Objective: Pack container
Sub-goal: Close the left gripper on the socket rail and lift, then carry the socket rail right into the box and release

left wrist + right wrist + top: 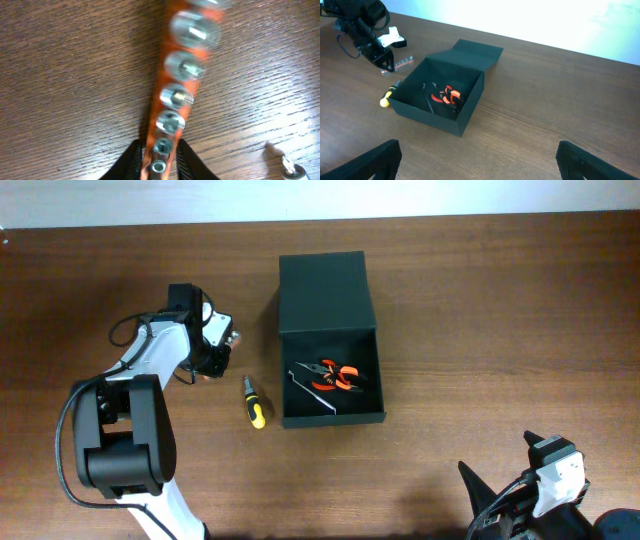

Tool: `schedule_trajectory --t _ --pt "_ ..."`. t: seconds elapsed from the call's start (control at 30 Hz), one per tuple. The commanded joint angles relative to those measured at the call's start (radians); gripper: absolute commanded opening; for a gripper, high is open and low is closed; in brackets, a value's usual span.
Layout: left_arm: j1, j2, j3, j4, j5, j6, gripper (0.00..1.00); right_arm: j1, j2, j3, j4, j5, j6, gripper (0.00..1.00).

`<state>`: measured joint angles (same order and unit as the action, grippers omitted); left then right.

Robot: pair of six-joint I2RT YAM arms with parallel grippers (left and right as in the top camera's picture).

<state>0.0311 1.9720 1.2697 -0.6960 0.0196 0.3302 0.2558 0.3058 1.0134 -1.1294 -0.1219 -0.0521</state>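
Standing by the desk (450, 300), I see a big brown wooden top with dark lines in the wood, and a bright white wall (300, 200) runs along its far edge. The container (335, 419) sits near the middle of the desk. It is a dark box, and its lid (322, 290) is folded open toward the wall. Inside it lie orange and black pliers (338, 376) and a thin silver tool (312, 390) just beside them. A little screwdriver (254, 403) with a yellow and black handle lies on the wood just to the left of the box, not touching it. Further left, the left gripper (160, 167) is down low over the desk. Its two black fingers (130, 162) are pulled in close on both sides of an orange socket strip (172, 95) and pinch one end of it. The strip has a row of shiny round sockets on it and lies flat on the wood. The silver tip of the screwdriver lies on the desk near it. The right gripper (477, 147) is at the near right corner of the desk, well apart from the box. Its fingers are spread wide and it has nothing in it.
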Motion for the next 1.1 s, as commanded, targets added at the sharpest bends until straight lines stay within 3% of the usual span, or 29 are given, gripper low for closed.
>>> schedule_trajectory --t 0.0,0.23,0.6,1.07 --pt "-0.007 0.02 0.022 0.0 0.019 -0.004 0.18 -0.008 -0.003 -0.003 0.005 0.002 0.009 0.99" --pt "-0.011 0.029 0.022 0.011 0.022 -0.077 0.02 -0.008 -0.003 -0.003 0.005 0.002 0.009 0.99" --pt "-0.013 -0.005 0.022 0.091 0.022 -0.264 0.02 -0.008 -0.003 -0.003 0.005 0.002 0.009 0.99" --pt "-0.13 -0.187 0.022 0.156 0.018 -0.27 0.02 -0.008 -0.003 -0.003 0.005 0.002 0.009 0.99"
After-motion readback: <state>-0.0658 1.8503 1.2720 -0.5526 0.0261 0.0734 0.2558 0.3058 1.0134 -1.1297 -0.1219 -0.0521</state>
